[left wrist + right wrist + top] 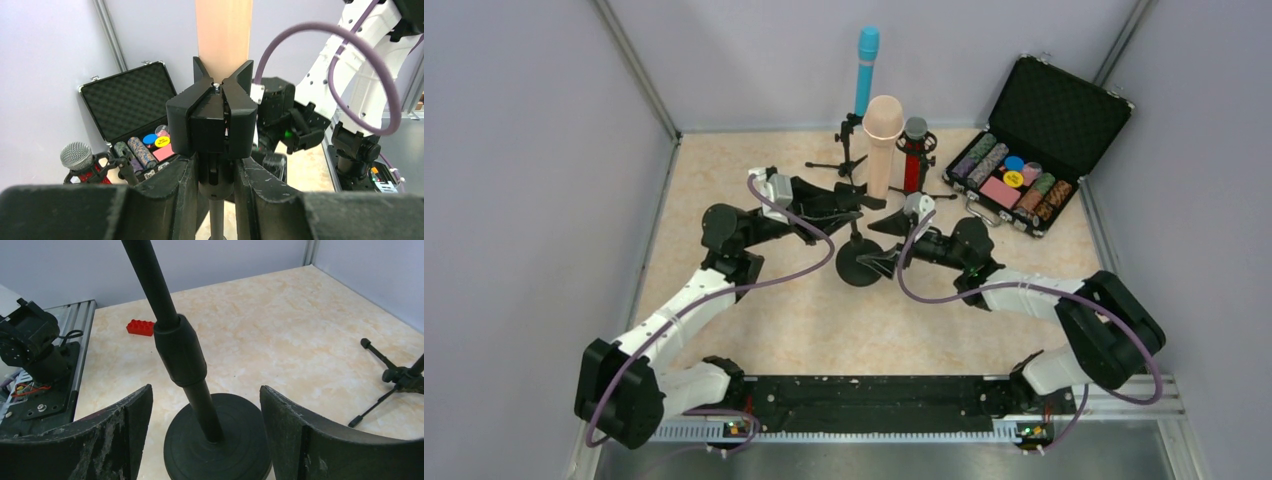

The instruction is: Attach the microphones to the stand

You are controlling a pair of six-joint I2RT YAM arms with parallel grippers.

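Right wrist: matte black round-based stand point(180, 357)

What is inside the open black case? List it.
The case holds rows of striped chips, a pink block, a blue disc and a yellow disc. Whatever lies beneath them is covered.

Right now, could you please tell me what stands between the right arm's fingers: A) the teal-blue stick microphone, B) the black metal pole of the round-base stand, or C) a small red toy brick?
B: the black metal pole of the round-base stand rises between the right arm's fingers, with a gap on each side.
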